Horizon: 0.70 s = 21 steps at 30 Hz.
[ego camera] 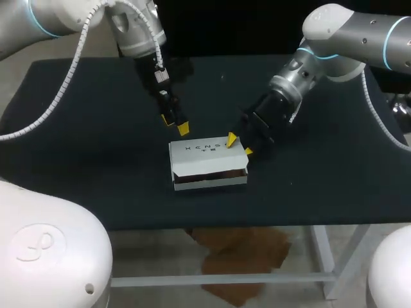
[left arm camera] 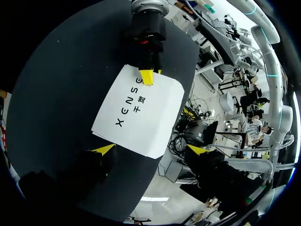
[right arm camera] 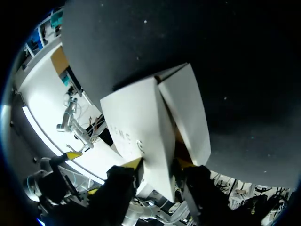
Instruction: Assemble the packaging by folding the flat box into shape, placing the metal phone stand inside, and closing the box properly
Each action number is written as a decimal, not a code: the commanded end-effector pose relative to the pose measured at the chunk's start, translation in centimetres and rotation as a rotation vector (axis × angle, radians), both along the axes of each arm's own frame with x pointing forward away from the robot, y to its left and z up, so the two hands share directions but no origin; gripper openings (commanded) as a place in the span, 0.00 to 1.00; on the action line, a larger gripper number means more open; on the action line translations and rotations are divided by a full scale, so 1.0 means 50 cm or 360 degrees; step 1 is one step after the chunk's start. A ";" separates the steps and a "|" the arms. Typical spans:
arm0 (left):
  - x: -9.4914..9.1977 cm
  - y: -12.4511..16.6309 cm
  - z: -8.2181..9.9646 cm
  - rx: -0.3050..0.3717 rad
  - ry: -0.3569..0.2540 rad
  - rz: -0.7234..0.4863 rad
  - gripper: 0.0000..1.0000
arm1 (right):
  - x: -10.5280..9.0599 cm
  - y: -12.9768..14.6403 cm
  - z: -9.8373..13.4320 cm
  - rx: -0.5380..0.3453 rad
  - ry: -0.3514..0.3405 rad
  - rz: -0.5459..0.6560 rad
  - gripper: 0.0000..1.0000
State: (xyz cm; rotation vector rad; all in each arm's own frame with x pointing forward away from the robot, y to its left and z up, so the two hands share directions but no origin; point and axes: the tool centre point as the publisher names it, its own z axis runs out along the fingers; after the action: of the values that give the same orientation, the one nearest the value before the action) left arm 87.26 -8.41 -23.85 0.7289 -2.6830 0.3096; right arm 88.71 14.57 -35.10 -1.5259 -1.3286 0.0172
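Showing a white box (ego camera: 207,160) lying near the middle of the dark surface (ego camera: 83,128), folded into shape with its broad top panel facing up. Carrying black lettering (ego camera: 207,148) across that top. Gaping a little along the front edge, with a thin dark slot (ego camera: 212,178) and a strip of brown showing under the top panel; not revealing what lies within.

Pinching the box's right end with the right hand (ego camera: 239,145), one yellow tip pressing on the top panel and the other against the side flap; appearing from the right wrist as a white panel wedged between both tips.

Holding the left hand (ego camera: 176,123) released, its yellow tips spread well apart, just behind the box's back left corner; neither tip is touching the cardboard.

Slanting in from the back left with the left arm (ego camera: 138,32) and from the right with the right arm (ego camera: 347,32), both hands crowding the back and right end of the box, its front and left side lying uncovered. Trailing a pale ribbed cable (ego camera: 75,64) from the left arm above the surface.
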 end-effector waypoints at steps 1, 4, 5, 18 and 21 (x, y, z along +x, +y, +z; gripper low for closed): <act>-0.015 0.005 0.004 0.0097 -0.0236 0.0048 1.00 | 0.000 0.002 -0.001 -0.0002 0.0000 0.0001 0.45; -0.015 0.005 0.004 0.0097 -0.0236 0.0048 1.00 | 0.000 0.002 -0.001 -0.0002 0.0000 0.0001 0.45; -0.015 0.005 0.004 0.0097 -0.0236 0.0048 1.00 | 0.000 0.002 -0.001 -0.0002 0.0000 0.0001 0.45; -0.067 -0.040 -0.056 0.0118 -0.0590 -0.0307 1.00 | 0.000 0.002 -0.001 -0.0002 0.0000 0.0001 0.44; -0.075 -0.045 -0.062 0.0095 -0.0612 -0.0351 1.00 | 0.000 0.002 -0.001 -0.0002 0.0000 0.0001 0.44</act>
State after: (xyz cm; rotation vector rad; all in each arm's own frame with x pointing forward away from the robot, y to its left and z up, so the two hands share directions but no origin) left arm 84.38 -10.70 -26.77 0.3880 -2.9927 0.3423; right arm 88.71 14.57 -35.09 -1.5260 -1.3286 0.0168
